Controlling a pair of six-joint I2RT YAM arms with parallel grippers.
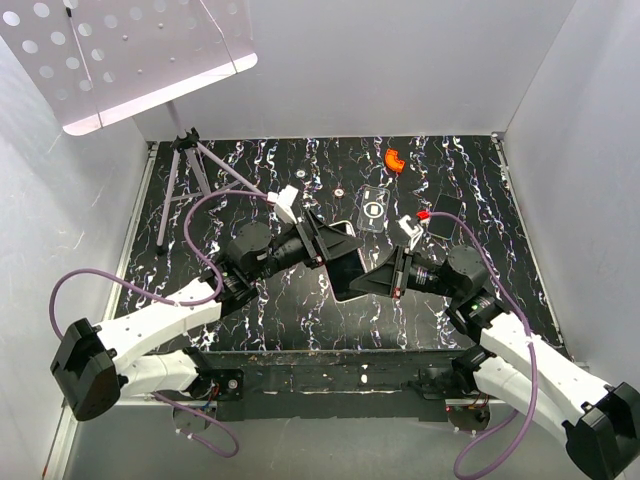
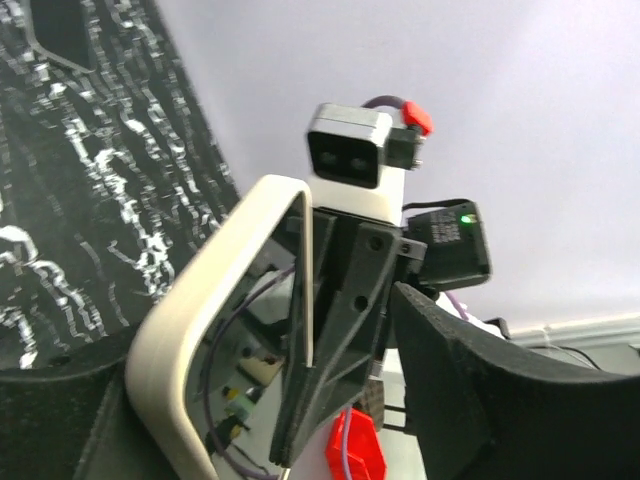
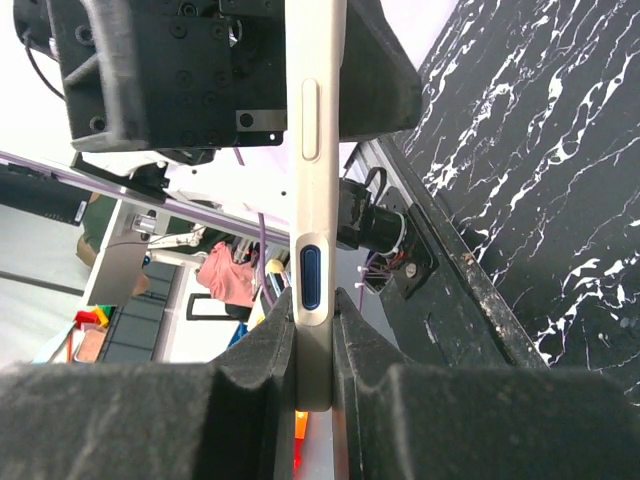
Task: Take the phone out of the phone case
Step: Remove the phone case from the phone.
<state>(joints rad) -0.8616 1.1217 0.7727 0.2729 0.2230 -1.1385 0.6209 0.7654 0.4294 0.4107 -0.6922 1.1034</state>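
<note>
The phone (image 1: 345, 268), with a black face and a pale cream rim, is held roughly flat above the middle of the table between both grippers. My right gripper (image 1: 378, 283) is shut on its lower end; in the right wrist view the fingers (image 3: 260, 370) squeeze the rim of the phone (image 3: 318, 200) just below a blue button. My left gripper (image 1: 325, 240) straddles the phone's upper end with its jaws spread. In the left wrist view the phone's rim (image 2: 190, 330) lies by one finger and the other finger (image 2: 470, 380) stands apart. A clear, empty phone case (image 1: 373, 208) lies flat behind them.
A black flat slab (image 1: 446, 213) lies right of the clear case. An orange piece (image 1: 395, 160) sits at the back. A small tripod (image 1: 185, 180) stands at the back left under a perforated white panel (image 1: 130, 50). White walls close in the table.
</note>
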